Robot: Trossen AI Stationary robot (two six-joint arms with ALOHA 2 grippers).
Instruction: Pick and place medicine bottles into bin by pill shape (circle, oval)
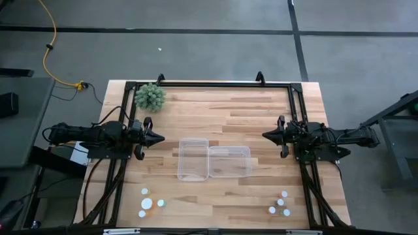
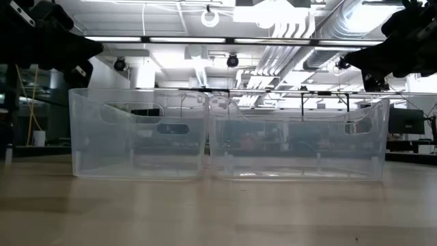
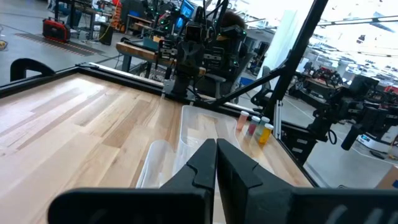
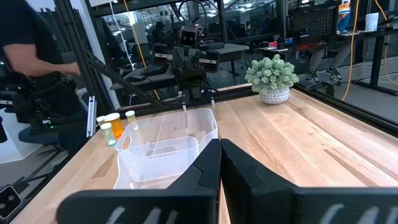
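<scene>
Nothing sorted yet. Tiny white-capped medicine bottles in two clusters near the clear plastic bins, toward the front tabletop edge. Left tool and right tool flanking bins, fingers pressed together, empty, likely parked.

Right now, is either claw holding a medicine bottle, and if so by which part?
Nothing is held. The left claw and right claw are both shut on nothing, above the table; the medicine bottles stand untouched.
</scene>
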